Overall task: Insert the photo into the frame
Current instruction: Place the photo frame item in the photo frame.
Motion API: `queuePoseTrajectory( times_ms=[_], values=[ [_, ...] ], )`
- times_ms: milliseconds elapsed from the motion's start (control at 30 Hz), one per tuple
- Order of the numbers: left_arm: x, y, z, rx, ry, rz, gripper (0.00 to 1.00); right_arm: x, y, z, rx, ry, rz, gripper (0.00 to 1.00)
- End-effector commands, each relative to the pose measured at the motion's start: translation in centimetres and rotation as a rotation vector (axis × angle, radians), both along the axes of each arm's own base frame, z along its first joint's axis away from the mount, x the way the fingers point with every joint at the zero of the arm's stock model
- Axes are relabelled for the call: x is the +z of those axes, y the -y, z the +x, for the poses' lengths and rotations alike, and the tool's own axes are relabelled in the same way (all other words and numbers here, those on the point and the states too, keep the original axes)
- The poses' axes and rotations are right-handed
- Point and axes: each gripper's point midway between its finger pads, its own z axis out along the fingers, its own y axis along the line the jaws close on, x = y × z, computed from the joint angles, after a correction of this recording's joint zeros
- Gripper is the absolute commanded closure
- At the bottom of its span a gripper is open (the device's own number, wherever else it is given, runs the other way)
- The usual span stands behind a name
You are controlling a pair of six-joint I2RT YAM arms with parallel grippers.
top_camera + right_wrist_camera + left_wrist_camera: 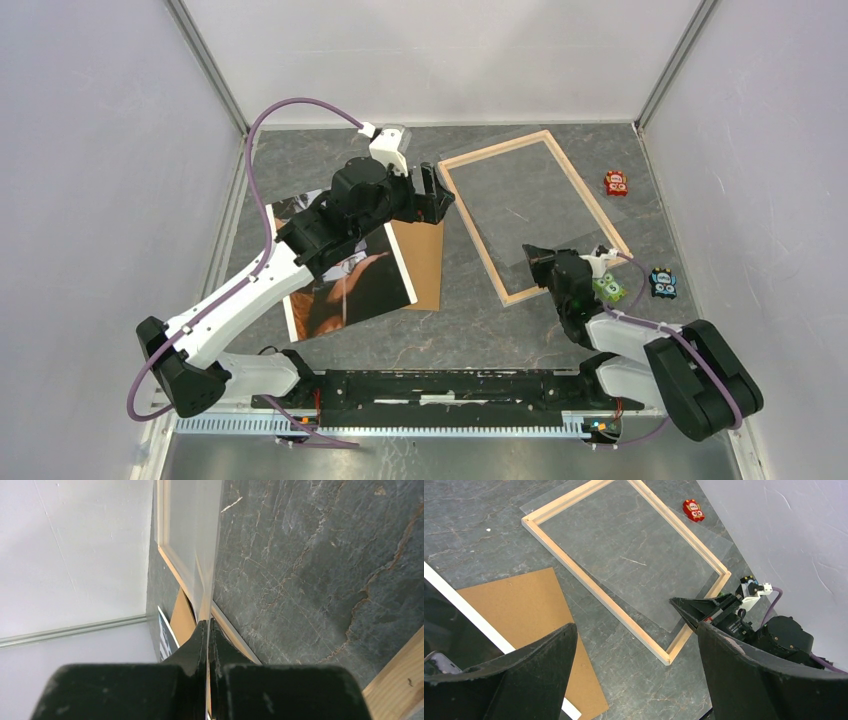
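Observation:
The pale wood frame [478, 235] lies flat at the back right of the table, also seen in the left wrist view [589, 582]. A clear sheet [535, 205] lies askew over it, overhanging the rails. My right gripper [530, 252] is shut on that sheet's near corner, and the thin edge runs between its fingers [208, 622]. The photo [345, 285], a dark print with a white border, lies left of the frame, partly under my left arm. My left gripper [440, 193] hangs open and empty [636, 630] above the table by the frame's left rail.
A plain brown backing board [425, 260] lies under the photo's right edge, next to the frame. Small toys sit on the right: a red one [616, 183], a green one [609, 289] and a blue-black one [662, 283]. White walls enclose the table.

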Motion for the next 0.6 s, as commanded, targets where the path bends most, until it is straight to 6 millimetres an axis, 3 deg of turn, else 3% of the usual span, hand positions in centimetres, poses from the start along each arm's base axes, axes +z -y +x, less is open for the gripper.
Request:
queuePoseTrajectory(
  times_ms=[0, 567],
  values=[
    [0.8, 0.2, 0.5, -0.014, 0.055, 0.007, 0.04, 0.2, 0.8, -0.3, -0.045, 0.000, 0.002, 1.00],
    [0.7, 0.2, 0.5, -0.013, 0.053, 0.005, 0.04, -1.0, 0.2, -1.3, -0.064, -0.055, 0.005, 1.00]
  ],
)
